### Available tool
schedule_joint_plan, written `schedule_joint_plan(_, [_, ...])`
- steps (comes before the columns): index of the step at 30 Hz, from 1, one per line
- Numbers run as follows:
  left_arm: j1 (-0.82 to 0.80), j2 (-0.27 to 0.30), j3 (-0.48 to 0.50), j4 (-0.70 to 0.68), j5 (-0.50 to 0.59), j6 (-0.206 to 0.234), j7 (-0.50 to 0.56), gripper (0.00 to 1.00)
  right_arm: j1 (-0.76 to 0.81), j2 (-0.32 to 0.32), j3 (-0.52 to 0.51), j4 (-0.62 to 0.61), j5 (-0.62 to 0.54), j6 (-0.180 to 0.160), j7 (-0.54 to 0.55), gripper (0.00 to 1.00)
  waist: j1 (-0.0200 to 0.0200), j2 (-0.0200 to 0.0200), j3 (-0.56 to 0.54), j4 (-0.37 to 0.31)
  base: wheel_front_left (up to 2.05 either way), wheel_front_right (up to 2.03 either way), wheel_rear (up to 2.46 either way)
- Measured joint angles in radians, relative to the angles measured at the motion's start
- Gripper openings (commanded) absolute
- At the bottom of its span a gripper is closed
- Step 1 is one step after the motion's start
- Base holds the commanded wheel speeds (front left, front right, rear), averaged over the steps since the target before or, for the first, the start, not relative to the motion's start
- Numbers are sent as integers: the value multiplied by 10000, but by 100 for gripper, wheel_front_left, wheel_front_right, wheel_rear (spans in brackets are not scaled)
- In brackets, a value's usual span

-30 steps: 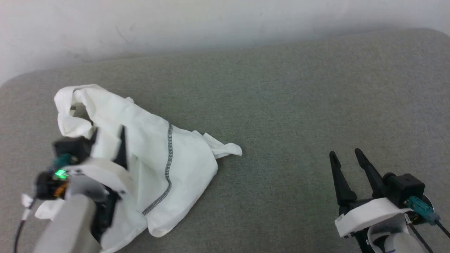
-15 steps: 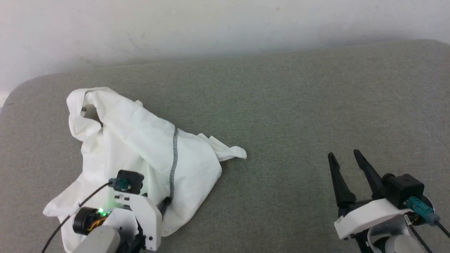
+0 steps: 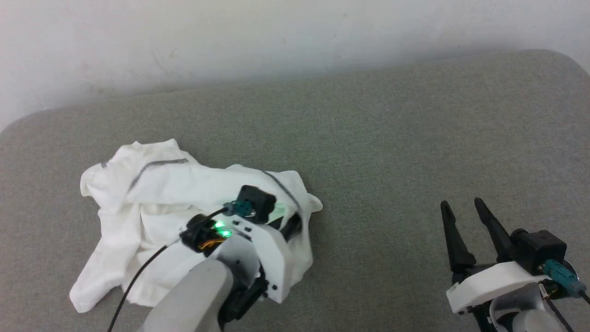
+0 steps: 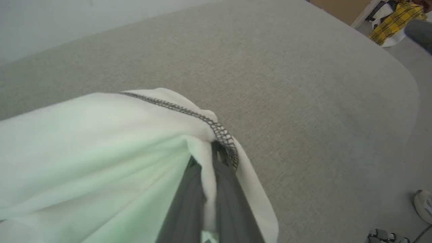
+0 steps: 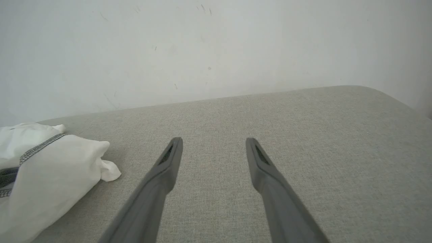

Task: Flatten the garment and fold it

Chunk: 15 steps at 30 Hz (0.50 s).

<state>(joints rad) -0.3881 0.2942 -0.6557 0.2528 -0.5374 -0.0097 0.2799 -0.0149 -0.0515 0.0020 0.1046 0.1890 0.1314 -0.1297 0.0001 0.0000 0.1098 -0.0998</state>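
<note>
The white garment (image 3: 152, 216) lies crumpled on the left of the grey cushion, its dark zigzag stitching showing on top. My left gripper (image 3: 295, 226) sits at the heap's right edge, shut on the stitched hem. In the left wrist view a fold of the garment (image 4: 84, 152) is pinched between the two dark fingers of the left gripper (image 4: 207, 152). My right gripper (image 3: 462, 203) hovers open over bare cushion at the lower right, far from the cloth. The right wrist view shows the right gripper (image 5: 213, 140) with nothing between its fingers and the garment (image 5: 50, 168) at the left.
The grey cushion (image 3: 392, 147) has rounded corners and meets a white wall (image 3: 276, 37) at the back. Past its right edge the left wrist view shows floor with a yellow checked cloth (image 4: 395, 20) and a shoe (image 4: 423, 206).
My left gripper has moved right across the garment and shut on its stitched hem. The heap has sunk lower and shifted with it. The right arm has barely moved.
</note>
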Motion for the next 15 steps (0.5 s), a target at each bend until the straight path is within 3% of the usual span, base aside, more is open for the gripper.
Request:
schedule_joint_plan(5, [-244, -740, -562, -454, 38, -174, -71, 0, 0, 0, 8, -36, -2, 0, 35, 100, 0, 0, 16, -40, 0, 0, 0])
schedule_joint_plan(10, [419, -1062, -1020, -56, -35, -247, -140, 0, 1, 0, 52, -71, 0, 0, 54, 100, 0, 0, 181, -94, 0, 0, 0])
schedule_joint_plan(11, [616, -1070, -1091, 61, -63, -245, -222, 55, 2, 2, 50, -71, 0, 0, 54, 100, 0, 0, 219, -95, 0, 0, 0])
schedule_joint_plan(12, [793, -1076, -1139, 171, -73, -245, -339, 100, 5, 0, 50, -65, 0, 0, 54, 100, 1, 0, 242, -83, 0, 0, 0])
schedule_joint_plan(15, [1148, -1072, -1162, 247, -115, -226, -646, 100, 6, 0, 67, -36, 2, 0, 54, 100, 0, 0, 231, -4, 0, 0, 0])
